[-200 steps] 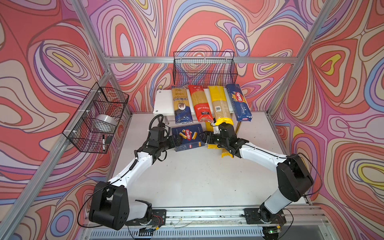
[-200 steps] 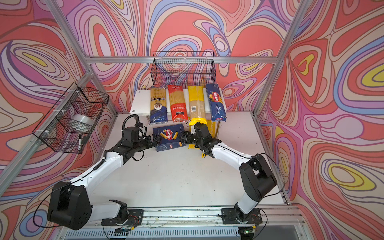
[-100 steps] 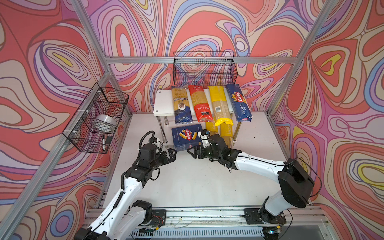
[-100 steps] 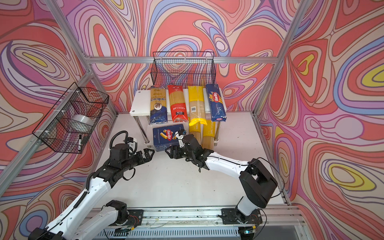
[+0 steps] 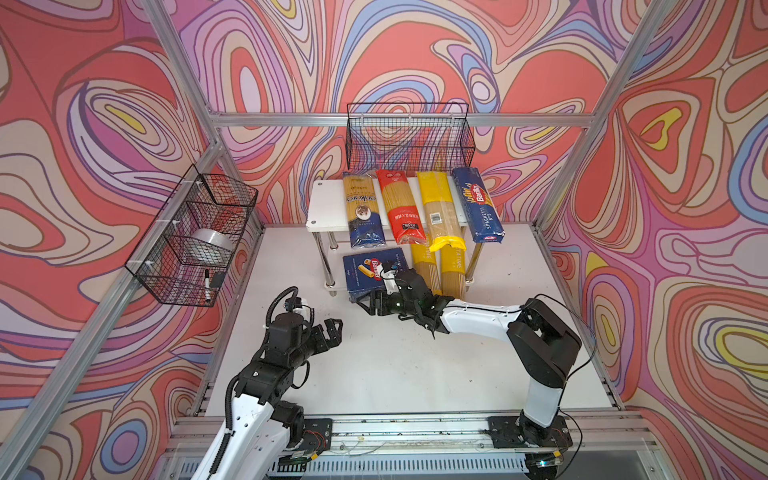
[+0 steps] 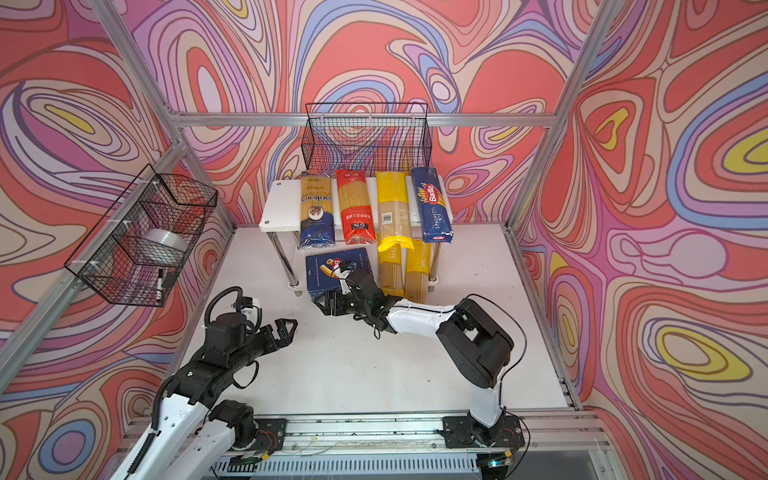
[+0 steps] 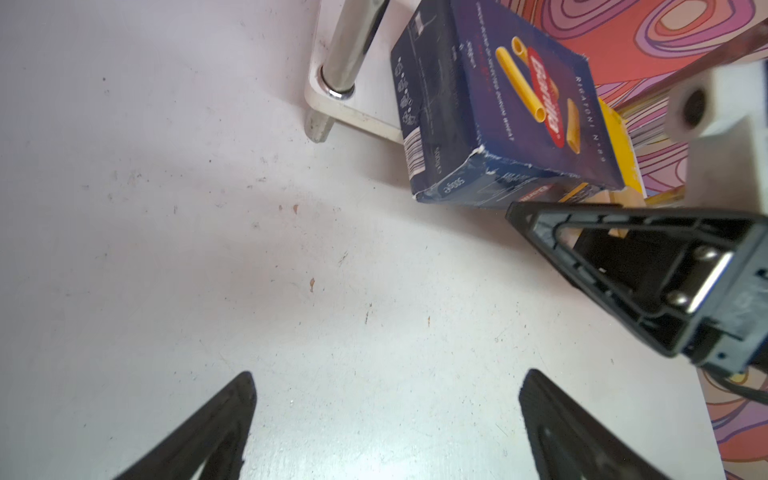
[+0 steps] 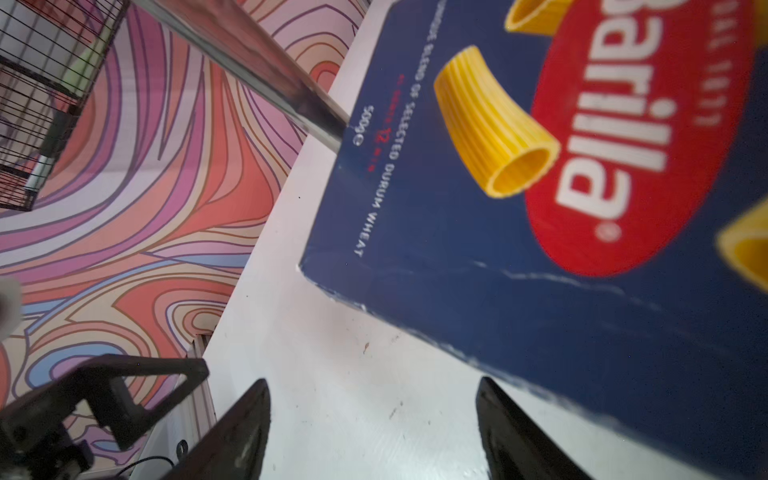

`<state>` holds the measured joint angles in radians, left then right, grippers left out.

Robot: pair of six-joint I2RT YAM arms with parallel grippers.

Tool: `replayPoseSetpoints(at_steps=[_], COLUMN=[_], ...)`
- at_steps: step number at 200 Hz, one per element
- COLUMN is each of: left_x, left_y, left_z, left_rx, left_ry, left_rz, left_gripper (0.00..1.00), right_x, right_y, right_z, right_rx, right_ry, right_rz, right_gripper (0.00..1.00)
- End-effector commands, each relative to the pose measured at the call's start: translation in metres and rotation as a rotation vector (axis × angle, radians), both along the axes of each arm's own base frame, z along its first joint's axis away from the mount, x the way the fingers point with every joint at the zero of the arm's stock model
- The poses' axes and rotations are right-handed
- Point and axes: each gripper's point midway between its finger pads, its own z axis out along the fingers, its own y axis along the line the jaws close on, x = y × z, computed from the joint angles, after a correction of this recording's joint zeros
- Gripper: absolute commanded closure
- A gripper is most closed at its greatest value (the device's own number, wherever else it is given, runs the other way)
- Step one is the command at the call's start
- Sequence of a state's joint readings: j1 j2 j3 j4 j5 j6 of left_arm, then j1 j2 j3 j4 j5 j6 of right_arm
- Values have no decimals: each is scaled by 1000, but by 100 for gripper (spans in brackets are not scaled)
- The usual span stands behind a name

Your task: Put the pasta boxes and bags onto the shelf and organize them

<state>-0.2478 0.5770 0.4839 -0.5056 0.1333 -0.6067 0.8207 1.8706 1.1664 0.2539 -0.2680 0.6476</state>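
Up-frame of the spread, empty right jaws in both top views, the wide box [image 5: 365,272] lies face up; the spread left jaws sit farther.

This is a robotics laboratory cell. A flat white worktop [image 5: 395,365] is enclosed by silver aluminium frame bars [image 5: 291,119] and by walls printed with red, purple and blue swirls [image 5: 415,50]. Two white-and-black robot arms [image 5: 478,318] are bolted on a grey metal rail [image 5: 415,428] at its front edge.
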Motion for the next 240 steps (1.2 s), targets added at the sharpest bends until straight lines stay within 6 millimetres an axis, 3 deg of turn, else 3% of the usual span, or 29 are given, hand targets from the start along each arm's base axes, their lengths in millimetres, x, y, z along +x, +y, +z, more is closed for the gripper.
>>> replayPoseSetpoints(at_steps=[1, 47, 112, 176, 210, 233, 240], left_x=[-5, -2, -3, 7, 19, 23, 23], left_y=[2, 6, 14, 23, 42, 79, 93], left_z=[-14, -13, -16, -6, 1, 0, 1], left_rx=[-19, 0, 32, 98, 217, 403, 460], left_ry=[30, 10, 1, -35, -90, -101, -99], left_rz=[28, 44, 66, 90, 152, 286, 352], left_gripper=[0, 0, 0, 0, 0, 0, 0], right_x=[6, 19, 44, 49, 33, 25, 20], right_y=[14, 27, 26, 30, 7, -36, -51], right_z=[9, -1, -5, -8, 0, 2, -7], right_rx=[19, -5, -24, -58, -77, -101, -128], right_ry=[-32, -40, -66, -70, -107, -120, -112], right_rz=[28, 46, 37, 48, 29, -99, -127], right_gripper=[20, 20, 19, 19, 19, 16, 13])
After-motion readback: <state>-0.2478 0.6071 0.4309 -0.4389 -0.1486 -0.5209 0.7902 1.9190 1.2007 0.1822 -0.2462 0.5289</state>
